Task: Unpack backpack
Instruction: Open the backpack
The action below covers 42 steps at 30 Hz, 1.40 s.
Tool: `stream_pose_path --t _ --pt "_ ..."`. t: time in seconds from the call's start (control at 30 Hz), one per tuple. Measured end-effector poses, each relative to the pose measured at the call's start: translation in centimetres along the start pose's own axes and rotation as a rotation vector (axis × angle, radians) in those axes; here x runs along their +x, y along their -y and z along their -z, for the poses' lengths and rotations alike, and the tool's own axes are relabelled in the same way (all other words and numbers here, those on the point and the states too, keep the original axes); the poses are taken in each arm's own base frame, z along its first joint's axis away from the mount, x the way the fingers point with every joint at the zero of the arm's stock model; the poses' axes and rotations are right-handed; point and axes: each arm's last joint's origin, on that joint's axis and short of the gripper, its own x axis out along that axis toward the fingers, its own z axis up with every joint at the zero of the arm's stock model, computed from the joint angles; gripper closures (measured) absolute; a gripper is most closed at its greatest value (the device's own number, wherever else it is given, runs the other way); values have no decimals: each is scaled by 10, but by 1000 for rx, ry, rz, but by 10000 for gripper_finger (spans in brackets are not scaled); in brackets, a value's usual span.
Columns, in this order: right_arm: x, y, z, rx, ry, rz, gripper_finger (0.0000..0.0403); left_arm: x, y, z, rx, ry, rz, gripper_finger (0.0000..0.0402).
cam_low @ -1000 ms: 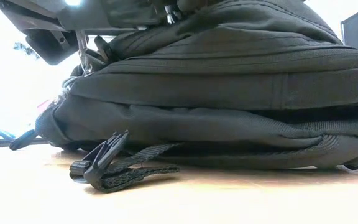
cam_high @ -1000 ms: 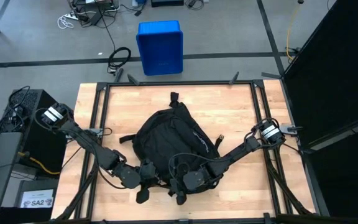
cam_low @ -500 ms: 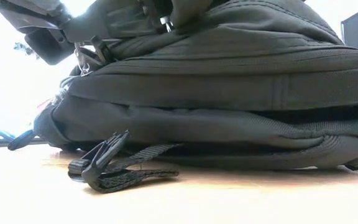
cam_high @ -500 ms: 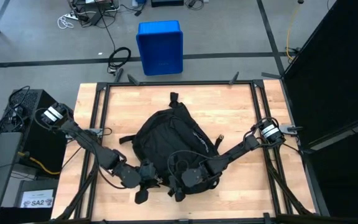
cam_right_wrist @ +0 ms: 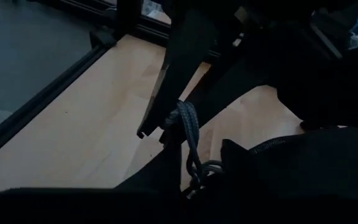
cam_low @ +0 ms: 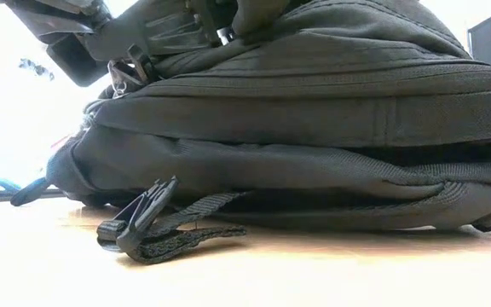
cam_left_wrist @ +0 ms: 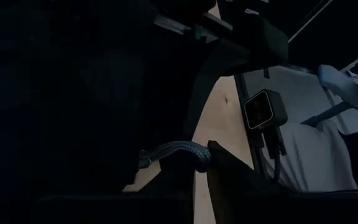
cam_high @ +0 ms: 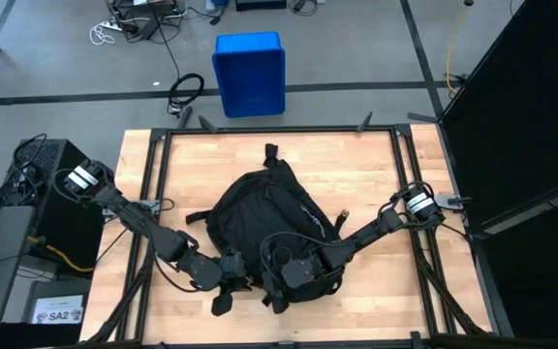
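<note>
The black backpack lies flat in the middle of the wooden table; in the low view it fills the frame. A strap with a black buckle trails from it onto the table. My left gripper is at the backpack's near left corner, shut on a grey braided zipper-pull cord. My right gripper is beside it on the backpack's near edge, facing the left one. My left gripper pinches the grey cord of a zipper pull between its two fingers, near the cord's loop end. It comes roughly level from the table's left. The cord runs down to a metal ring at the backpack's near edge.
Bare wood lies on all sides of the backpack inside the black table frame. A blue bin stands on the floor beyond the far edge. A second metal zipper ring hangs at the backpack's upper left corner in the low view.
My left gripper has gone a little toward the table's right, along the backpack's near edge, and my right gripper a little toward the left, so the two stand closer together. The backpack has stayed in place.
</note>
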Motion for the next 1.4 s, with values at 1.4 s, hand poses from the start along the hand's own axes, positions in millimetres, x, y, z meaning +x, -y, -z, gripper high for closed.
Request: stream_pose_path --t 1.4 --pt "-1 -1 4 22 -44 34 403 -49 -5 4 187 -72 -171 324"
